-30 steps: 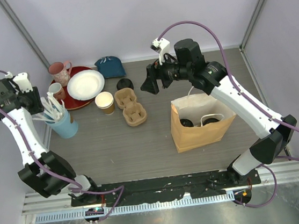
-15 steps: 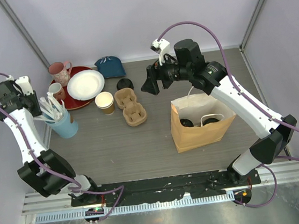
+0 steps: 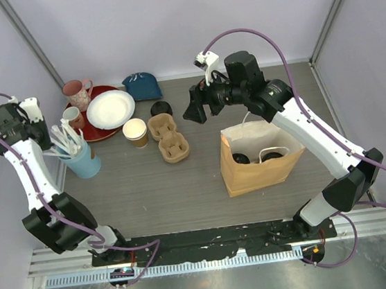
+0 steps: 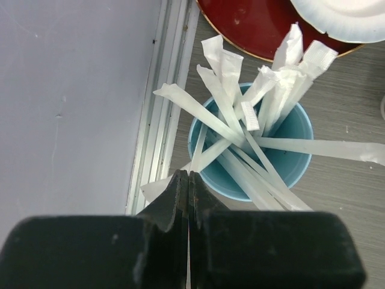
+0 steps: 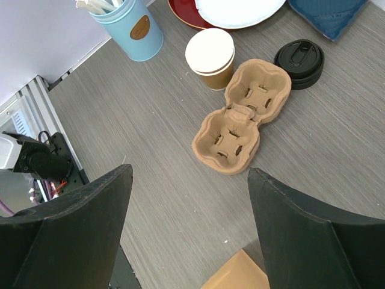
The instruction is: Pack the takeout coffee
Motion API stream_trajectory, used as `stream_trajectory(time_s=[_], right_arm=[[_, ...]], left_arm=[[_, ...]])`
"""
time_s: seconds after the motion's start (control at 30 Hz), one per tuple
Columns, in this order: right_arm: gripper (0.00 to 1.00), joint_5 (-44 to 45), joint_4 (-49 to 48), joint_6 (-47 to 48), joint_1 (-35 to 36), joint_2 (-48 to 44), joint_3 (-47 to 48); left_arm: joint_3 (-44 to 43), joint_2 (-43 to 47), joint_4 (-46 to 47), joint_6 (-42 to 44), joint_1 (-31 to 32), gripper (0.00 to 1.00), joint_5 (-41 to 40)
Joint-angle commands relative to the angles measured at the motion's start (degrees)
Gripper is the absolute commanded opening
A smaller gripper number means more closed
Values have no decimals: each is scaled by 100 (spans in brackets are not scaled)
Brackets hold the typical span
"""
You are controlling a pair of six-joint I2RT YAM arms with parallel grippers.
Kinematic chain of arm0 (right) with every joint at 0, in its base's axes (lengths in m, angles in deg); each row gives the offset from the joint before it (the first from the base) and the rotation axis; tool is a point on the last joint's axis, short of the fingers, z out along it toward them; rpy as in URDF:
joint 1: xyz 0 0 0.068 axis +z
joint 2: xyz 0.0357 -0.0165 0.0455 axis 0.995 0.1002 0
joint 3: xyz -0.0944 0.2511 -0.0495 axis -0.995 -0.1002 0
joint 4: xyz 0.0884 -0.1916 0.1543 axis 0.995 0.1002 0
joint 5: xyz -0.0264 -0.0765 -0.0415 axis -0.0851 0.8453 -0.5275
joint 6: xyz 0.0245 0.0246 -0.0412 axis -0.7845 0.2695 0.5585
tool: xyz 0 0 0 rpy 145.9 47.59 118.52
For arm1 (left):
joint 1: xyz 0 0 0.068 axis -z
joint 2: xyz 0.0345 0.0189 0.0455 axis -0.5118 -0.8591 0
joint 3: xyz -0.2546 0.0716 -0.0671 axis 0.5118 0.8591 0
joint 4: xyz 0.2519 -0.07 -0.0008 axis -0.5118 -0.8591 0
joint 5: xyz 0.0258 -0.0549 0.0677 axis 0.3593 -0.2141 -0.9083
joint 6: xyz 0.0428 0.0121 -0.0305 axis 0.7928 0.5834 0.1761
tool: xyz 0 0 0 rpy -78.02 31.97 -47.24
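Two takeout coffee cups stand inside the brown paper bag (image 3: 259,170) at the right; only their black lids (image 3: 242,158) (image 3: 271,156) show. My right gripper (image 3: 192,109) hangs open and empty above the table, left of the bag and behind it. In the right wrist view its gripper (image 5: 189,170) is wide open over bare table, with a bag corner (image 5: 237,274) at the bottom. My left gripper (image 3: 41,128) is at the far left by the wall. In the left wrist view it (image 4: 189,174) is shut, above the blue cup (image 4: 252,150) of white wrapped sticks.
A lidless tan cup (image 3: 135,132) and a cardboard cup carrier (image 3: 168,138) stand mid-table, with a loose black lid (image 3: 160,108) behind. A red plate (image 3: 101,132), a white plate (image 3: 110,109), a pink mug (image 3: 78,93) and a blue cloth (image 3: 142,85) are at the back left.
My left wrist has barely moved. The right arm has barely moved.
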Motion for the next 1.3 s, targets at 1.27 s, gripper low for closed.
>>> stream_trajectory(time_s=[1.27], right_arm=[[82,1421,-1170,2545,1959,64,1376]], left_arm=[[-3852,495,-1552,-2106,4465,0,2695]])
